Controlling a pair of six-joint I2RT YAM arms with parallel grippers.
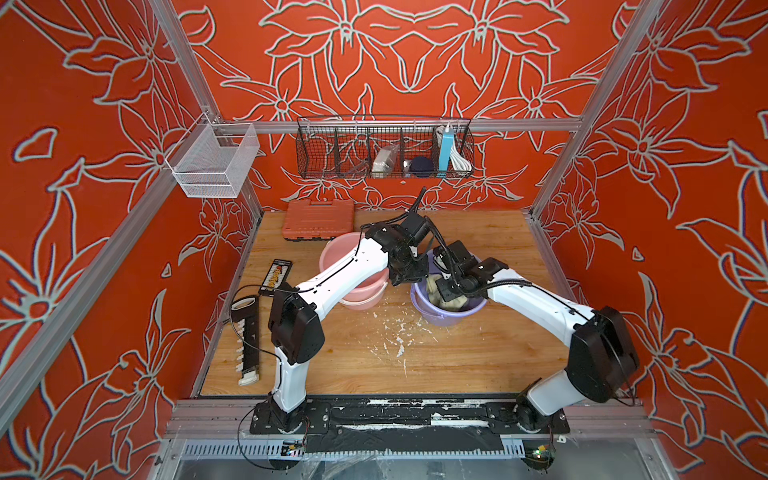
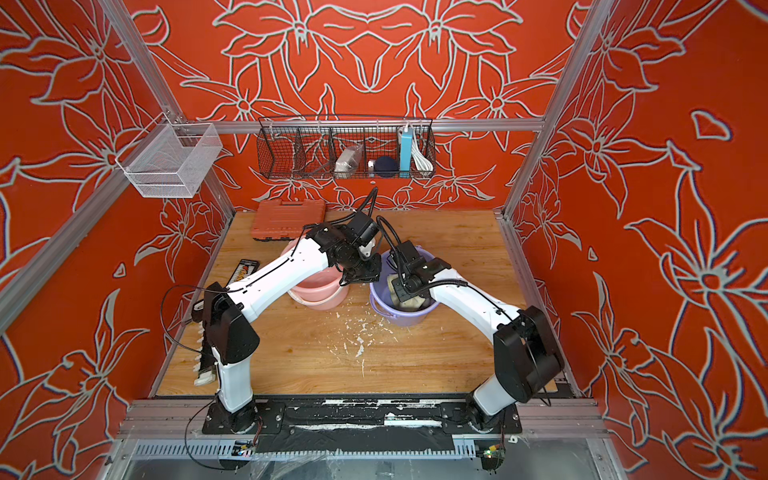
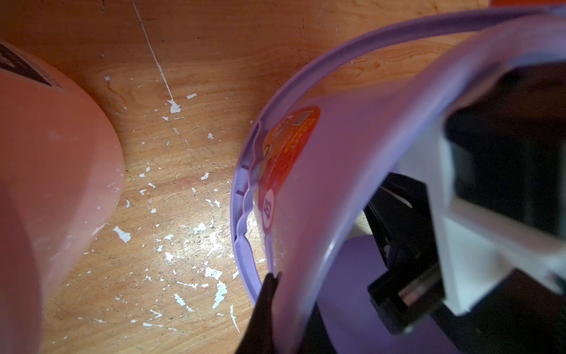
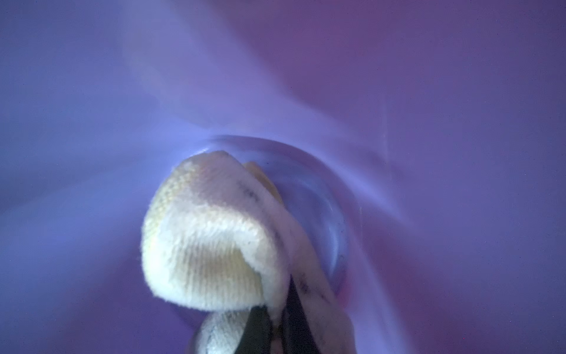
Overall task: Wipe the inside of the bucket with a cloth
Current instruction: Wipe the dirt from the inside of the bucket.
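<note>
Top views show the left arm (image 1: 345, 270) rising from its base to a high elbow, then stretching forward over the pink bucket (image 1: 361, 295), its wrist bent down at the near-left rim of the purple bucket (image 1: 440, 318). The right arm (image 1: 536, 303) mirrors it, with its forearm sloping inward and its wrist dipped into the purple bucket's mouth. Both buckets stand upright on the table (image 1: 457, 357), close together but apart.

From the left wrist, the left pincer (image 3: 272, 285) is clamped together on the purple bucket's rim. One dark finger presses the outside of the wall, and the inner finger is hard to make out.

From the right wrist, the right pincer (image 4: 277, 318) is squeezed onto a fold of the cloth (image 4: 208, 245). The cloth is bunched up inside the purple bucket, near the bottom.
</note>
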